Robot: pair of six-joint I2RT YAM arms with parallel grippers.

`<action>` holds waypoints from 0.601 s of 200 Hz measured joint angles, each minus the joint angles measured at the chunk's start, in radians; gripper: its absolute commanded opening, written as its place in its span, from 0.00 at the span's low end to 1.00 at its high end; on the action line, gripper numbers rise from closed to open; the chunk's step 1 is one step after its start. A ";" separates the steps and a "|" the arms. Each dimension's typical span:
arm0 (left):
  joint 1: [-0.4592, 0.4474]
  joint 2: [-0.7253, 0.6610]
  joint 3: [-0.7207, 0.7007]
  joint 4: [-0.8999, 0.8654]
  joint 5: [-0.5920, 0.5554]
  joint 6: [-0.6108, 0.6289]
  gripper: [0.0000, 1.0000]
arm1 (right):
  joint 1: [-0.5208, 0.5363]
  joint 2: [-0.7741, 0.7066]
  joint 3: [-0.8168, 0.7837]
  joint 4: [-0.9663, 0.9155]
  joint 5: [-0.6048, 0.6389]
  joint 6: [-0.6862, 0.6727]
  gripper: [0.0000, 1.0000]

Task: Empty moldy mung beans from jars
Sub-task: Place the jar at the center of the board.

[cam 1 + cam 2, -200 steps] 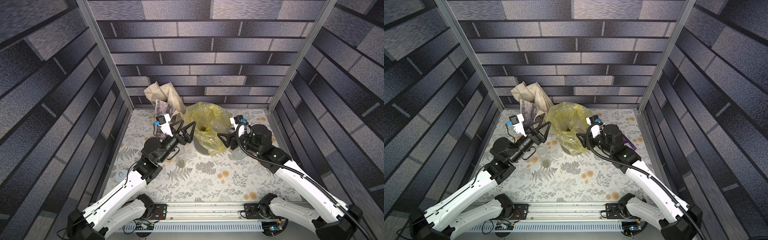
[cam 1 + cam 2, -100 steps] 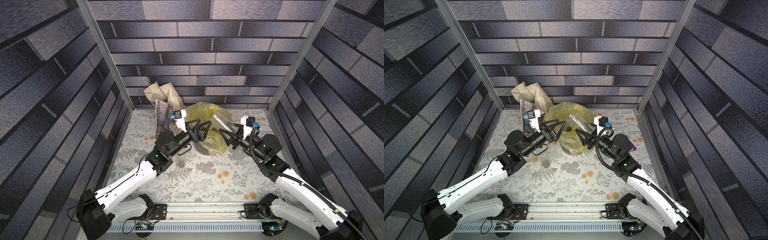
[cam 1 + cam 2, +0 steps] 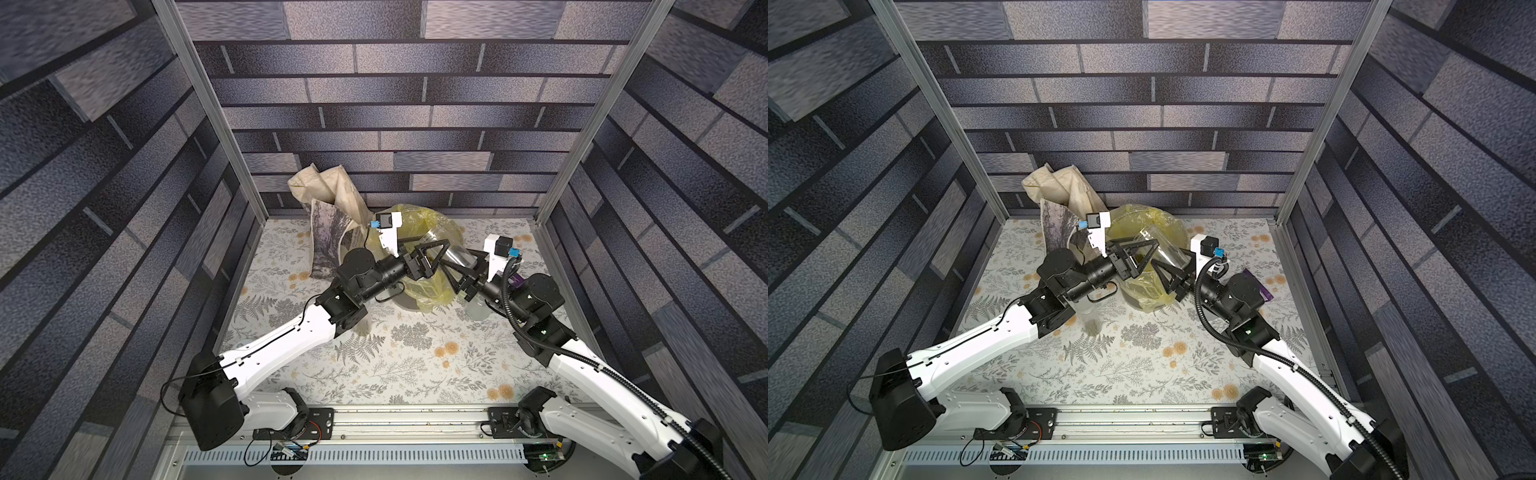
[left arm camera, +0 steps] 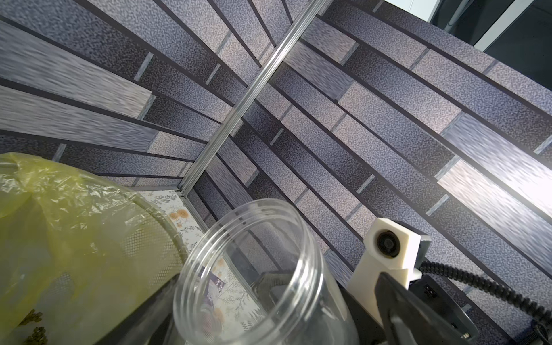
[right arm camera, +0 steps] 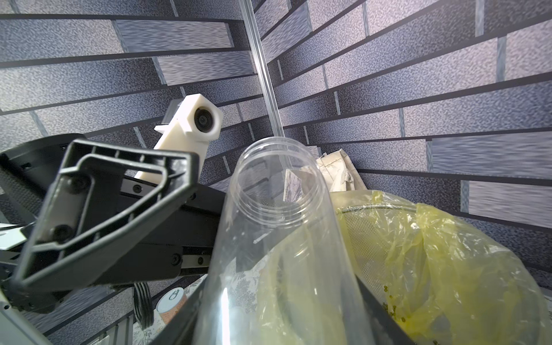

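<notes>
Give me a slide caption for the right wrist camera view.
Right gripper holding an empty, lidless jar at the yellow-bagged bin, mung beans inside.

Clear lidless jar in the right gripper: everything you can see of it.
Slim clear plastic cylinder jar with threaded open mouth, no lid, looks empty. The right gripper clamps its base end; it lies tilted above the yellow translucent plastic bag. The left gripper stands open about its mouth end; contact unclear.
</notes>
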 measured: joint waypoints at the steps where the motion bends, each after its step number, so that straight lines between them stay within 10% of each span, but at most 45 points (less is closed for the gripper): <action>1: 0.000 0.002 0.002 0.000 0.000 0.000 0.94 | 0.000 0.000 0.000 0.000 0.000 0.000 0.45; 120: -0.026 0.058 0.082 -0.035 -0.008 -0.037 0.71 | -0.005 -0.011 -0.005 0.037 -0.018 0.002 0.45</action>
